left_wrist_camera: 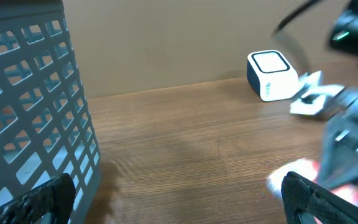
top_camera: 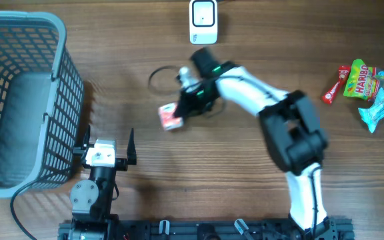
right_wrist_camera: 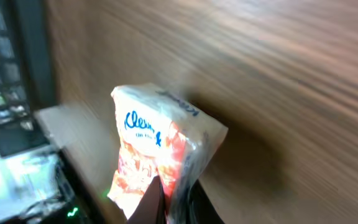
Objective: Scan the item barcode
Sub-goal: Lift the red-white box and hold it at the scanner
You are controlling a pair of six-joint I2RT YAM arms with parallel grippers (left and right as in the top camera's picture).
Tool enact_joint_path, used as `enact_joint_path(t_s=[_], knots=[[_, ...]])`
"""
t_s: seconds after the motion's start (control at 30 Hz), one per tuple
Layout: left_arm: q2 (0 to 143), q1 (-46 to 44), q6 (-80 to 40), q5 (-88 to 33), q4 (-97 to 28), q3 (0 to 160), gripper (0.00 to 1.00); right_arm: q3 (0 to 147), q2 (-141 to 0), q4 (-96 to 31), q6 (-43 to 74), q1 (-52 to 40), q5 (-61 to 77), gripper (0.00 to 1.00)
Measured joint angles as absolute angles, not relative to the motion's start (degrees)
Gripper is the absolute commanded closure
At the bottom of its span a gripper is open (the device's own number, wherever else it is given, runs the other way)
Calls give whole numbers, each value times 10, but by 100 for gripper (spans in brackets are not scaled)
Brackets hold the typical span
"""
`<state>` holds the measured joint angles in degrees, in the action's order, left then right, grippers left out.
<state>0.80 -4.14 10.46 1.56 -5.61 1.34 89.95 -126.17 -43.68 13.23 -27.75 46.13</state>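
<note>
Right gripper (top_camera: 180, 111) pinches a tissue pack (top_camera: 170, 117) by one end, mid-table, likely leaving its printed faces free for the scanner (top_camera: 203, 21) at the far edge. Left gripper (top_camera: 107, 142) waits spread beside the basket (top_camera: 69, 47).

A grey basket (top_camera: 69, 113) stands left, candy packets (top_camera: 365, 80) right.
</note>
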Motion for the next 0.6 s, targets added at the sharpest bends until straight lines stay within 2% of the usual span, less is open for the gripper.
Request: enact_joint_path(t_s=[0.07, 0.2, 0.37, 0.5, 0.6], knots=[[8, -41, 105, 16, -56, 13, 0, 900, -1242, -496, 71, -222, 538, 95], [8, -41, 105, 16, -56, 13, 0, 898, -1234, -650, -129, -155, 678, 95], [8, -41, 105, 16, -56, 13, 0, 896, -1234, -757, -406, -138, 747, 95], [8, -41, 105, 16, -56, 13, 0, 895, -1234, -725, -558, -142, 843, 95], [8, -41, 105, 16, -56, 13, 0, 894, -1234, -681, -575, -142, 884, 95]])
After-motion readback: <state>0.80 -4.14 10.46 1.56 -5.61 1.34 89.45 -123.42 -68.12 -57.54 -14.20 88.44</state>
